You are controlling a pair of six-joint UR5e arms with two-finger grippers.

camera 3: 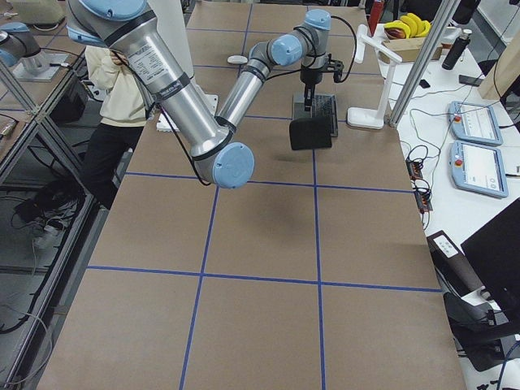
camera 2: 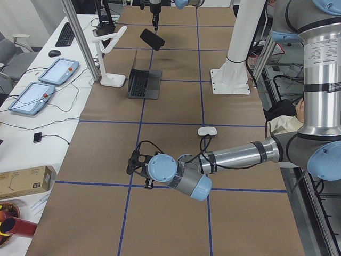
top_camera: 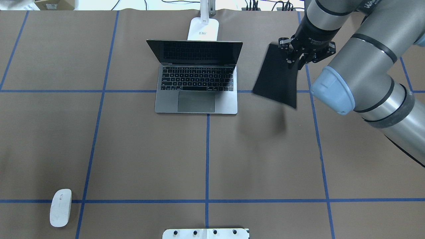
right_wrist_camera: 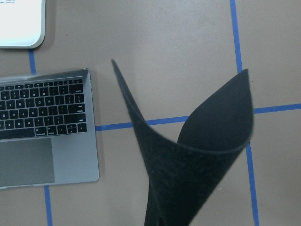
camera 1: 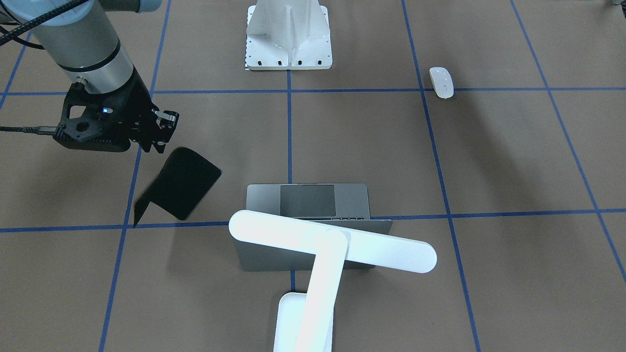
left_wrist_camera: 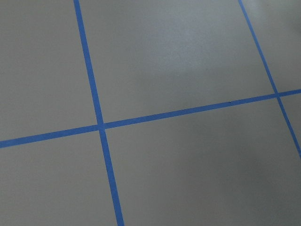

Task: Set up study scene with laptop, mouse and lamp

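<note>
- Right of the laptop [top_camera: 197, 99], your right fingers [camera 1: 159, 145] have just let go of the black mat [top_camera: 277, 79], which is falling.
- Mouse [top_camera: 60, 207] lies well apart, near-left, closer to the left arm; you can't tell the left fingers' state.

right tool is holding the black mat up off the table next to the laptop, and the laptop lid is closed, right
Not quite: the laptop is open, not closed. The overhead exterior view shows its screen raised and its keyboard exposed. Nor is the mat held: the right tool has just let go of the black mat, still off the table beside the laptop.
</note>
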